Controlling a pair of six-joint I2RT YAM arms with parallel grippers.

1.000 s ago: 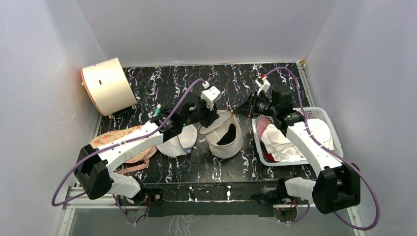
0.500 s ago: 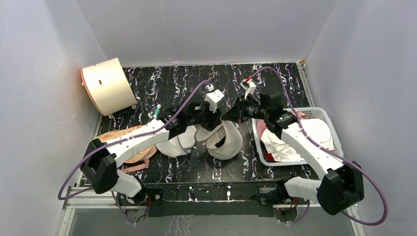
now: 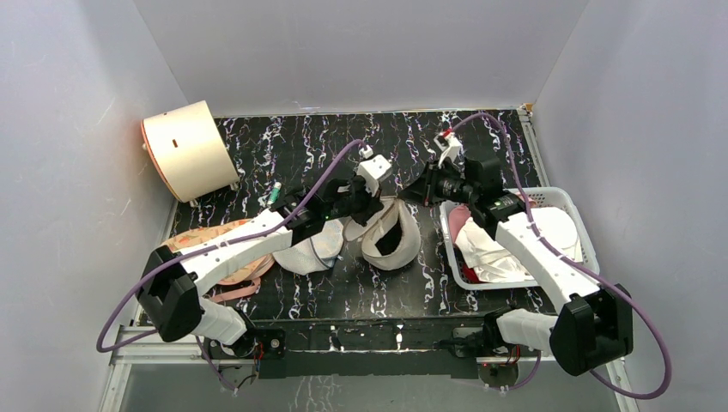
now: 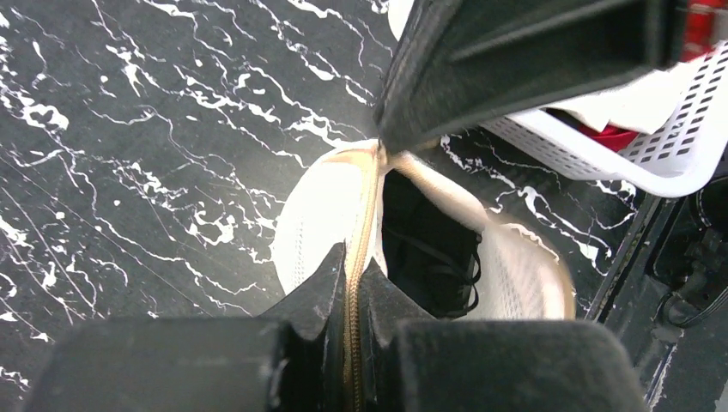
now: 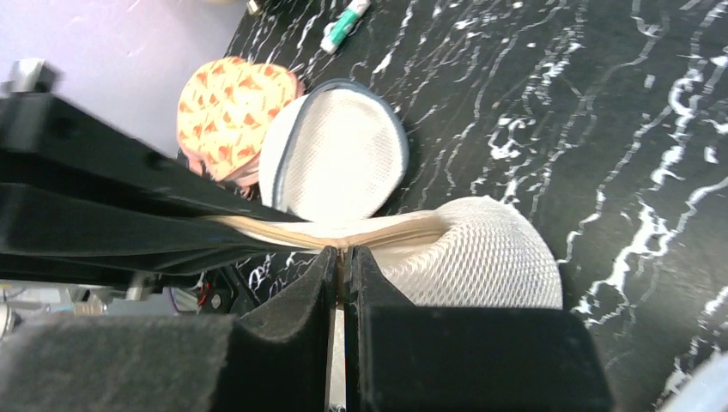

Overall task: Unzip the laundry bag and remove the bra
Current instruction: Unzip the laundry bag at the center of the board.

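The left wrist view shows the laundry bag [image 4: 326, 215] gaping. Its cream mesh mouth is parted, and black straps of the bra [image 4: 446, 266] are seen in the dark interior. There the left gripper [image 4: 354, 262] is pressed together on the bag's gold zipper tape at lower centre, and the right gripper [image 4: 386, 142] is pinched on the same rim just above. The right wrist view shows none of the interior; instead the bulging honeycomb mesh of the bag's outside [image 5: 489, 257] is seen, with the right gripper [image 5: 343, 255] clamped on the seam. From above, the laundry bag [image 3: 391, 242] is seen at the centre of the black marbled table [image 3: 283, 142] – stretched between the left gripper [image 3: 371, 209] and the right gripper [image 3: 414, 196]. Just left of it lies a white dome-shaped mesh bag [image 3: 311, 251] with a dark rim, and beyond that, near the left arm, a peach bra with orange print [image 3: 210, 249]. A perforated white plastic basket [image 3: 571, 206] of white and red cloth sits at right, touching nothing held. A cream drum-shaped container [image 3: 185, 148] lies on its side at upper left, and a small green-and-white tube [image 3: 275, 192] rests near the left arm.
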